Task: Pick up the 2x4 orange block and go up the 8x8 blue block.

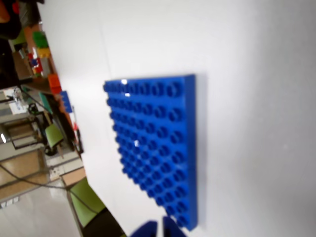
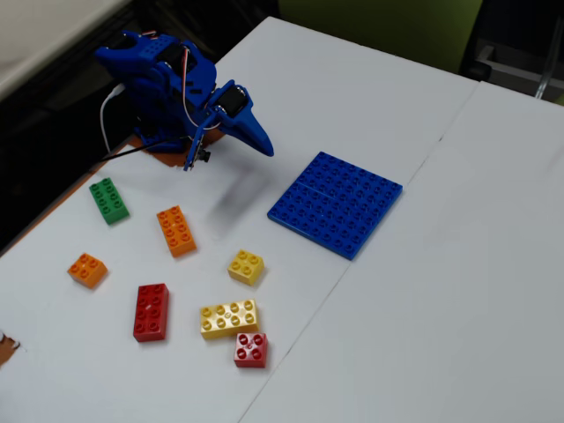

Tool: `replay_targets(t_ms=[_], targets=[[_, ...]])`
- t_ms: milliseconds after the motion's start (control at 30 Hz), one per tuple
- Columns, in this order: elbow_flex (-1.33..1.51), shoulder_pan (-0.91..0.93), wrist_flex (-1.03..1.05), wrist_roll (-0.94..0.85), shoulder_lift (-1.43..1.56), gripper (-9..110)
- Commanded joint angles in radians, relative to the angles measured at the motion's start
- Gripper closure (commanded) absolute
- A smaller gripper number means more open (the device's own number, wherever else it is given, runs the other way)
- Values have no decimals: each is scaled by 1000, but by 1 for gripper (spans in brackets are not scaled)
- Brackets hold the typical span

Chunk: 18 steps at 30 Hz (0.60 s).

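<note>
While nothing is yet lifted, hardly begun, by the look of it; 2x4 orange block (image 2: 176,231) flat on the white table (image 2: 458,291) in the fixed view, untouched, between green brick (image 2: 108,200) and small yellow brick (image 2: 246,266); 8x8 blue block (image 2: 336,204) bare, well apart to its right; gripper (image 2: 262,143) folded back near the arm's base, above the table, holding nothing, tips narrow and almost together in the wrist view (image 1: 160,226); reach, grasp, lift and carry all left.

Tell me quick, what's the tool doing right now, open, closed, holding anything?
Tool: closed and empty, raised above the table; the 2x4 orange block lies untouched on the table.
</note>
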Motion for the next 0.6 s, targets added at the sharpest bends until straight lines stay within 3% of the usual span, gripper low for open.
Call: replay_targets(t_ms=[0, 333, 567], targets=[[20, 21, 21, -28, 40, 101], [-414, 115, 284, -130, -183, 101], [-831, 184, 454, -402, -446, 101]])
